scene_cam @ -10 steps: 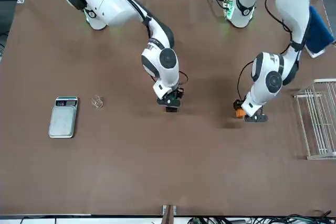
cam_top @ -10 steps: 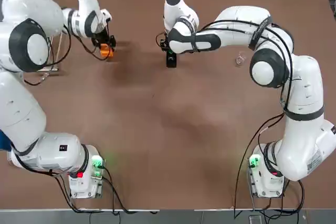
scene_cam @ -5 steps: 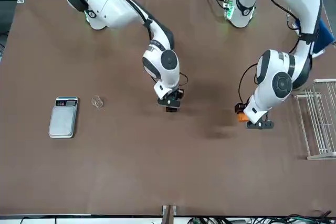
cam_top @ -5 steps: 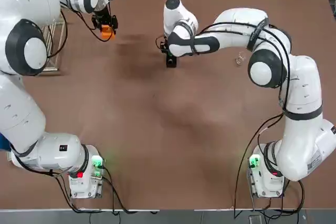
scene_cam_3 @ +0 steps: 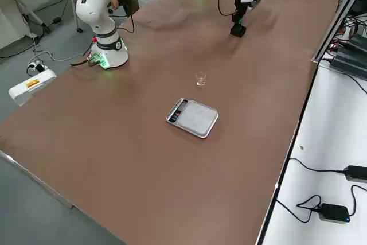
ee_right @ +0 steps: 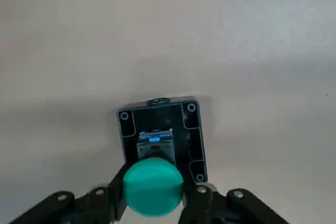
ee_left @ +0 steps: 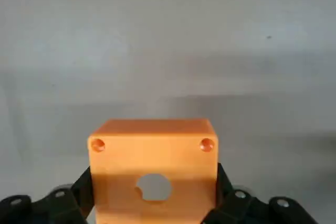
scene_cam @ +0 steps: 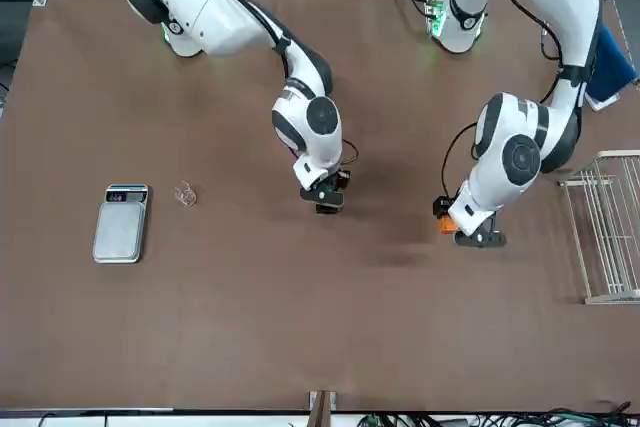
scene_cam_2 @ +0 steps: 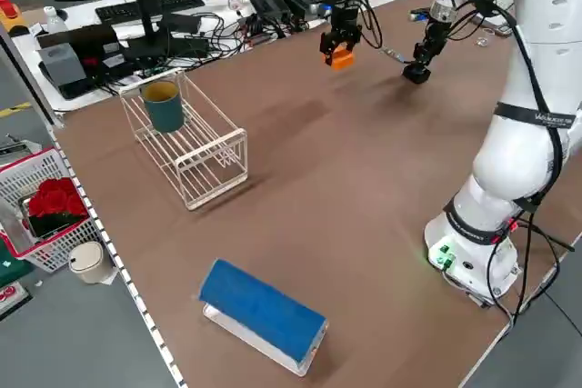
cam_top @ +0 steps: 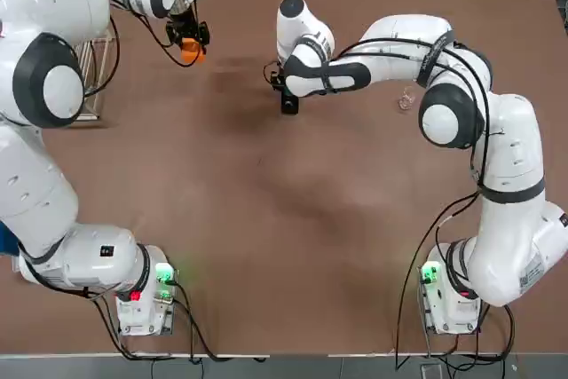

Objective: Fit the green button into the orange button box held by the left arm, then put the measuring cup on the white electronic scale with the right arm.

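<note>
My left gripper (cam_top: 189, 40) is shut on the orange button box (cam_top: 190, 49) and holds it above the table's far left. In the left wrist view the box (ee_left: 153, 161) shows its round hole, with a finger on each side. My right gripper (cam_top: 289, 99) is at the far middle of the table. Its fingers are closed on the green button (ee_right: 153, 186), right over a small black block (ee_right: 160, 127). The clear measuring cup (scene_cam: 185, 194) stands beside the white electronic scale (scene_cam: 120, 223) on the robot's right. In the top view the right arm hides the scale.
A wire rack (scene_cam_2: 186, 138) holding a teal mug (scene_cam_2: 165, 106) stands at the robot's left edge. A blue-topped pad (scene_cam_2: 262, 313) lies nearer the left arm's base. Cables and gear line the far edge. Bare brown table (cam_top: 284, 219) fills the middle.
The left gripper has lifted the orange box off the table and carried it farther from the robot, slightly toward the middle. The right gripper has stayed over the black block.
</note>
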`<action>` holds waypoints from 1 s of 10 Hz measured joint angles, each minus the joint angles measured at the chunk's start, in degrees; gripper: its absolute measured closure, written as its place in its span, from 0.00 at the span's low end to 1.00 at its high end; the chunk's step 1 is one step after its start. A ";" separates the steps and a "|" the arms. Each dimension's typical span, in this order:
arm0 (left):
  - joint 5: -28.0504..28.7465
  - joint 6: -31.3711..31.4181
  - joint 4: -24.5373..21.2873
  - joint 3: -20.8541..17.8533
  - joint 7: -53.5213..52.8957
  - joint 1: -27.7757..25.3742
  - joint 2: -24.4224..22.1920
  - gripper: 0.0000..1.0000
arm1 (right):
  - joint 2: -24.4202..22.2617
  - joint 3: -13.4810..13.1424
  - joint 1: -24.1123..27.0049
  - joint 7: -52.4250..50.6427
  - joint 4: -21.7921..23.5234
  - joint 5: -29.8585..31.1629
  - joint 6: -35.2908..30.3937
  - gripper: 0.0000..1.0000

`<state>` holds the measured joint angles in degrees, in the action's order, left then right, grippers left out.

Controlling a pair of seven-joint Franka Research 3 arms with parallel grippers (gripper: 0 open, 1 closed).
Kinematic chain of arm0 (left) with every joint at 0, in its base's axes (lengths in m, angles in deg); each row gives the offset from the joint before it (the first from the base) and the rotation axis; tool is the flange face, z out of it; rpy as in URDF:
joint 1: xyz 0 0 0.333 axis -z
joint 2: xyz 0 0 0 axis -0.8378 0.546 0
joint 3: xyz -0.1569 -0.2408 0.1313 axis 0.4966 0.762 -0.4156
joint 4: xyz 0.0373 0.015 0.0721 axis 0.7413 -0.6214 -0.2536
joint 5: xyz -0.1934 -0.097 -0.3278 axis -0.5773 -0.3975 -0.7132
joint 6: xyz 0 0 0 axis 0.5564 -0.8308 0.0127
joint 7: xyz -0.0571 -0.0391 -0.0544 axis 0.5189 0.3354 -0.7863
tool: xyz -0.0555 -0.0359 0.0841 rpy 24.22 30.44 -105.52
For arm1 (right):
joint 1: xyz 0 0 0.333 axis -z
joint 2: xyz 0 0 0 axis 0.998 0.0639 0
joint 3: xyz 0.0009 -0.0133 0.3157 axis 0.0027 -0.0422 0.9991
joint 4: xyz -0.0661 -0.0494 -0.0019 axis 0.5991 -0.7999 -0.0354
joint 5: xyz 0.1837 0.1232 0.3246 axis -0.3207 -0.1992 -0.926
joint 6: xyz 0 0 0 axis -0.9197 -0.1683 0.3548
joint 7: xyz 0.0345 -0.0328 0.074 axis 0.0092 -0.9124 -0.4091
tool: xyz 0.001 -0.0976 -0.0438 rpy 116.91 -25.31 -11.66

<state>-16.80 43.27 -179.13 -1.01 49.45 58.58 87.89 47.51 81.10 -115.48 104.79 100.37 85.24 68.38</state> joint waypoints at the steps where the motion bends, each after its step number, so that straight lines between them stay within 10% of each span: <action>1: -0.44 0.00 0.90 0.46 0.12 0.22 0.41 0.14 | 0.00 -0.01 0.00 0.07 0.00 0.00 0.02 0.53; 5: -1.19 -0.11 2.75 0.64 2.11 2.43 0.65 0.14 | 0.00 -0.04 0.00 0.13 -0.07 0.02 0.04 0.42; 10: -1.21 -3.32 6.45 0.73 9.25 7.44 1.64 0.14 | -1.17 -0.37 0.41 0.84 -2.19 0.02 -2.08 0.00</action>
<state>-18.02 39.95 -172.68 -0.28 58.69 66.02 89.53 46.34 80.73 -115.08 105.63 98.19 85.26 66.30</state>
